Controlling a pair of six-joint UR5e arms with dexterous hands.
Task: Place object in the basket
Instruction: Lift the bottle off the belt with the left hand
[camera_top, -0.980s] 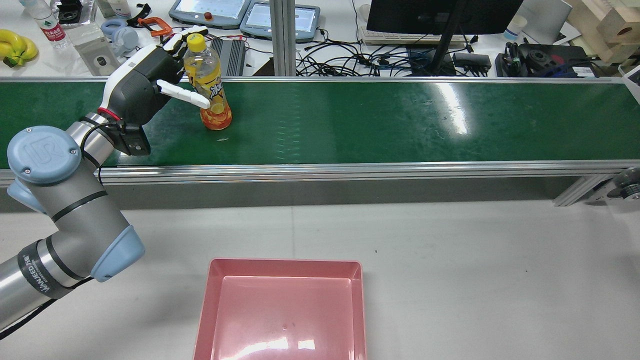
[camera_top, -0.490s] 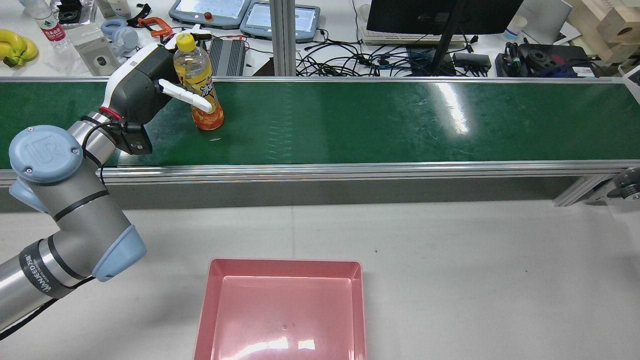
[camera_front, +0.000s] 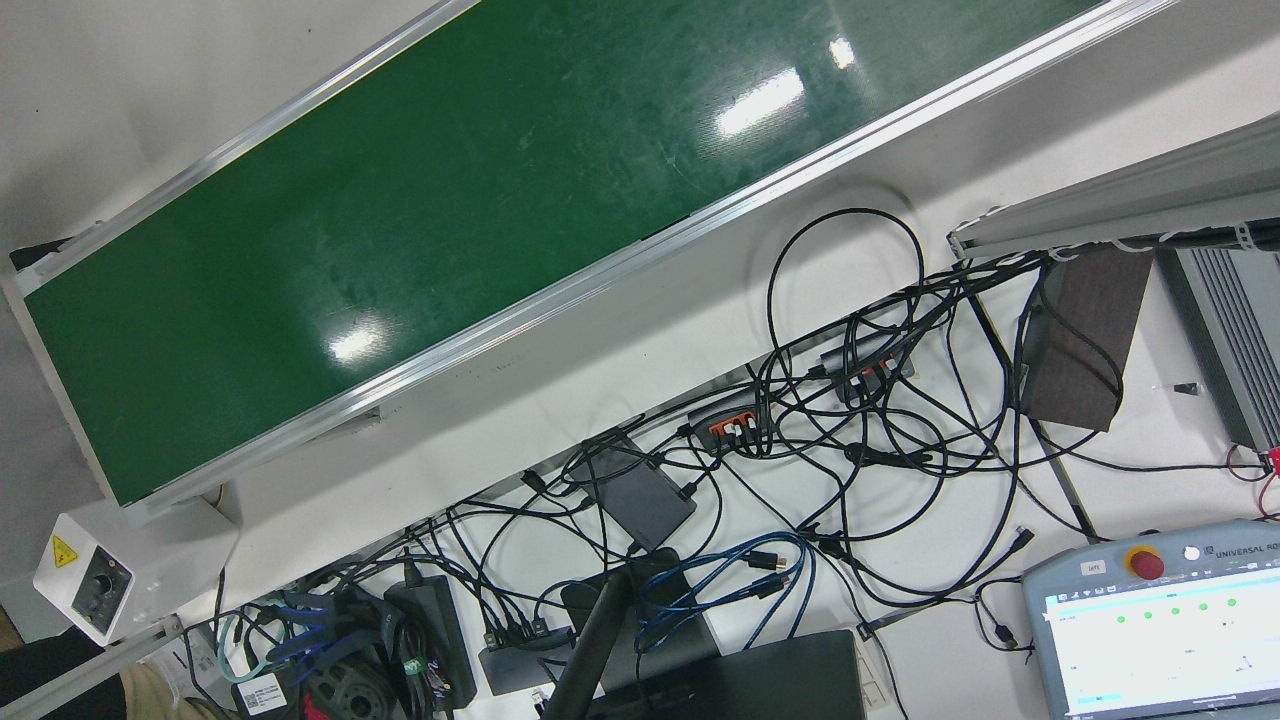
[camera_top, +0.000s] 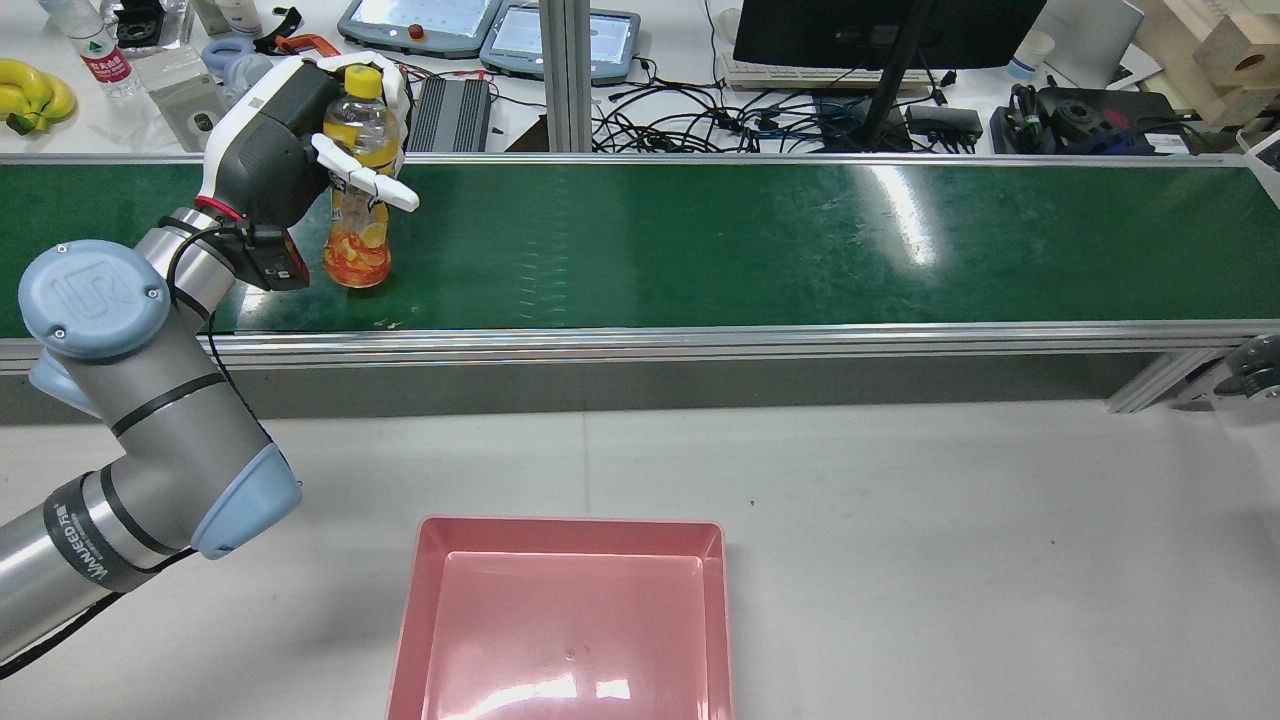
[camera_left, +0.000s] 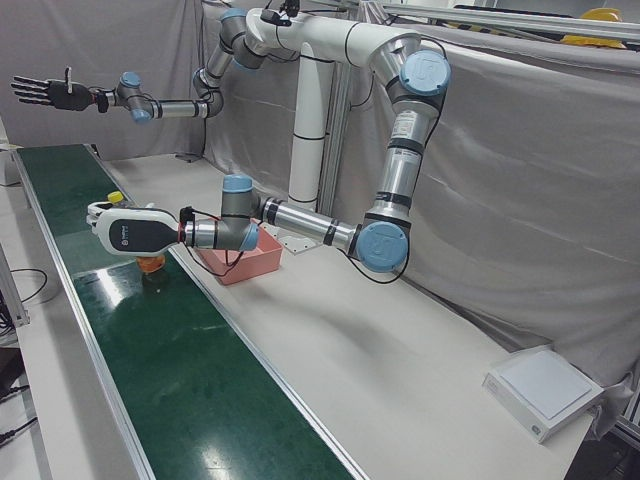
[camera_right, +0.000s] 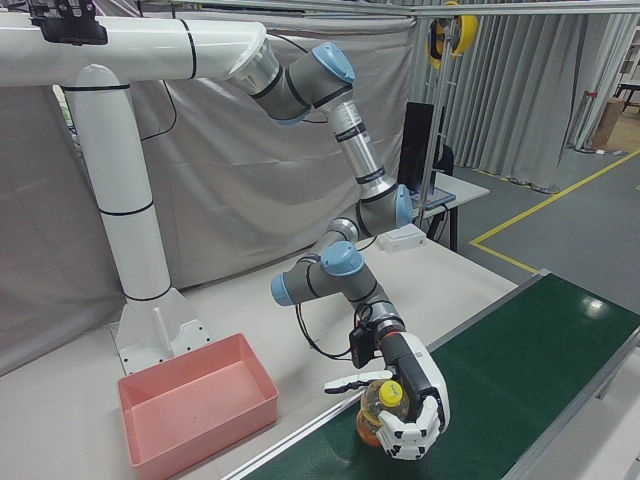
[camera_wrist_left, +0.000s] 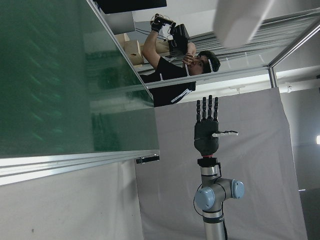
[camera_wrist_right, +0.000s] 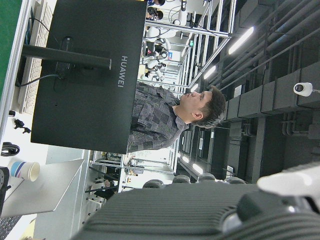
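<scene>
An orange drink bottle (camera_top: 356, 215) with a yellow cap stands near the left end of the green conveyor belt (camera_top: 800, 245). My left hand (camera_top: 285, 140) is shut on it, thumb across the front and fingers wrapped round the neck from behind. The right-front view shows the same hand (camera_right: 418, 398) curled round the bottle (camera_right: 378, 408); the left-front view shows the hand (camera_left: 130, 232) over the bottle's orange base (camera_left: 152, 264). The bottle's base is at or just above the belt. The pink basket (camera_top: 570, 524) sits empty on the white table, nearer the robot. My right hand (camera_left: 45, 92) is raised high, fingers spread, holding nothing.
Beyond the belt lie teach pendants (camera_top: 420, 22), a monitor stand (camera_top: 885, 90), tangled cables (camera_front: 860, 400) and bananas (camera_top: 35, 92). The belt's aluminium rail (camera_top: 700, 338) separates it from the white table (camera_top: 950, 550). A person (camera_wrist_left: 172, 65) is visible past the belt.
My left hand has closed round the bottle and carried it left and toward the belt's near edge; the bottle now stands more upright in the grasp.
</scene>
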